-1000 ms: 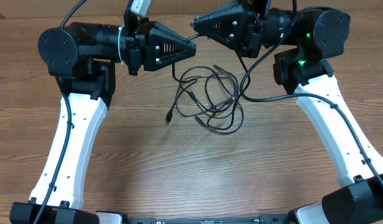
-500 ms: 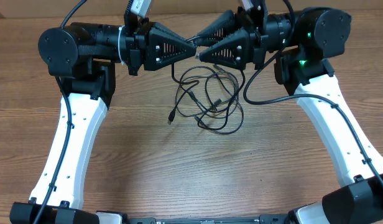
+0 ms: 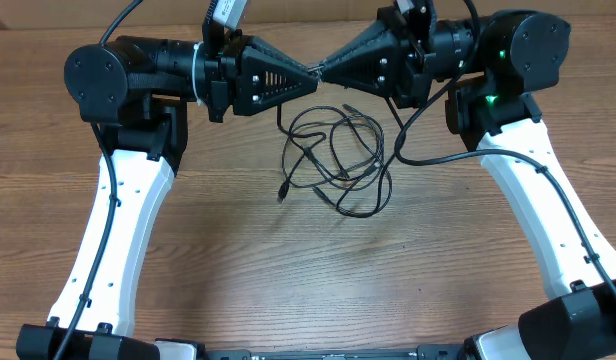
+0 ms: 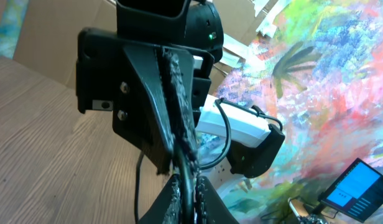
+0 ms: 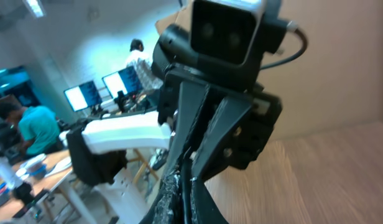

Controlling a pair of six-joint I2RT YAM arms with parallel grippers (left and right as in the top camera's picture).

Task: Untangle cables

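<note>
Lying in one loose knot near the middle of the wooden counter (image 3: 238, 260), the cables (image 3: 333, 178) are thin black cords looped over each other so thickly that I cannot count them, though I make out at least three small plug ends, one of them (image 3: 281, 188) pointing out at the knot's left edge. One strand climbs from the far left of the knot towards the two end effectors, which meet tip to tip above the counter's far side. The left end effector (image 3: 310, 80) has its fingers almost together. The right end effector (image 3: 326, 72) is closed, its tip touching the left one's. From overhead I cannot tell what either holds. The left wrist view alone shows a dark strand between the left fingers (image 4: 179, 196), with the right end effector's black body filling the frame behind. The right wrist view shows its own closed tips (image 5: 179, 199) against the other end effector, but no cord I can be sure of. Two arms stand on the counter, each with a white lower link (image 3: 113, 230). Beyond, the left wrist view catches a brightly painted wall (image 4: 328, 81) and a lit screen (image 4: 359, 183). The right wrist view shows two people, one in a teal shirt (image 5: 33, 130), near two monitors (image 5: 79, 96).
</note>
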